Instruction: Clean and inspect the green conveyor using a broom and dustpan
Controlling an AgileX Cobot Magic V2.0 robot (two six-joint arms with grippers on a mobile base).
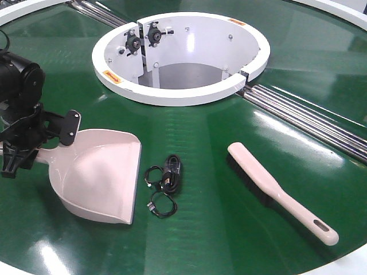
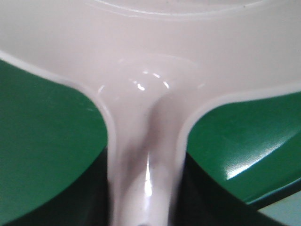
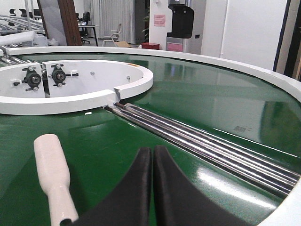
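Now the left end effector [image 1: 35, 148] pinches the handle of the dustpan [image 1: 100, 177], whose scoop rests on the green conveyor [image 1: 229, 229] at near left. A coiled black cable [image 1: 166, 180] lies between it and the broom [image 1: 269, 186], at near right. The right end effector [image 3: 152, 157] hovers with its fingers pressed together, just right of the broom

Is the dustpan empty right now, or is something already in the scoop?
Empty: the front view shows the dustpan scoop bare; the black cable lies on the green conveyor beside its lip, not inside.
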